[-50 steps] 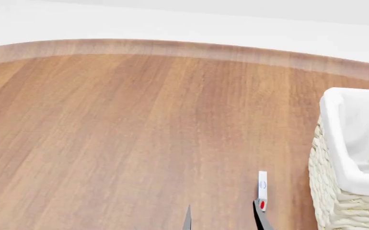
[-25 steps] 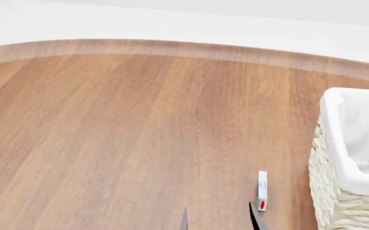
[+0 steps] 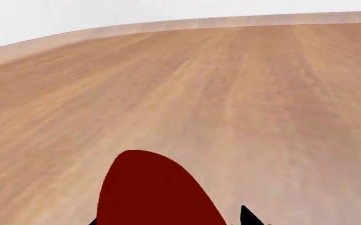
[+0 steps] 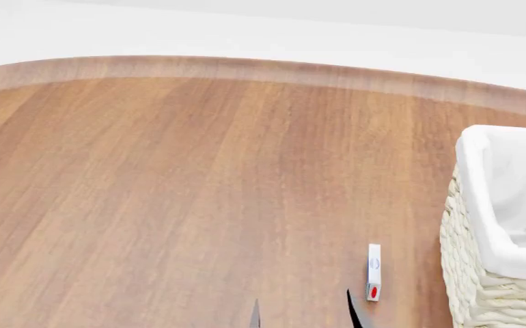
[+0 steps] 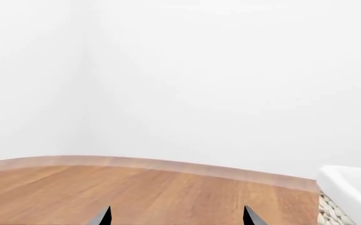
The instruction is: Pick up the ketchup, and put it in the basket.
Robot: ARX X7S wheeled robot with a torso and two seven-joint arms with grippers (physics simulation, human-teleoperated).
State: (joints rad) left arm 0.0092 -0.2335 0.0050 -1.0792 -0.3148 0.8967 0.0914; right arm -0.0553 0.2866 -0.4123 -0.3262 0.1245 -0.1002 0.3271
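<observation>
A dark red rounded body [image 3: 155, 192] fills the space between my left gripper's [image 3: 171, 221] jaws in the left wrist view. It looks like the ketchup, but no cap or label shows. The jaws stand wide, and a thin gap shows beside one fingertip [image 3: 249, 217]. The left gripper and the ketchup are out of the head view. The cream wicker basket [image 4: 471, 287] with a white liner stands at the table's right and shows in the right wrist view [image 5: 349, 187]. My right gripper [image 4: 303, 316] is open and empty at the head view's bottom edge, left of the basket, and shows in its own view [image 5: 177, 216].
A small white box with a red dot [image 4: 374, 272] lies on the wooden table [image 4: 199, 191] between my right gripper and the basket. The table's curved far edge meets a white wall.
My right gripper's fingertips have slid down and to the left in the head view, away from the white box. The basket and box have not moved.
</observation>
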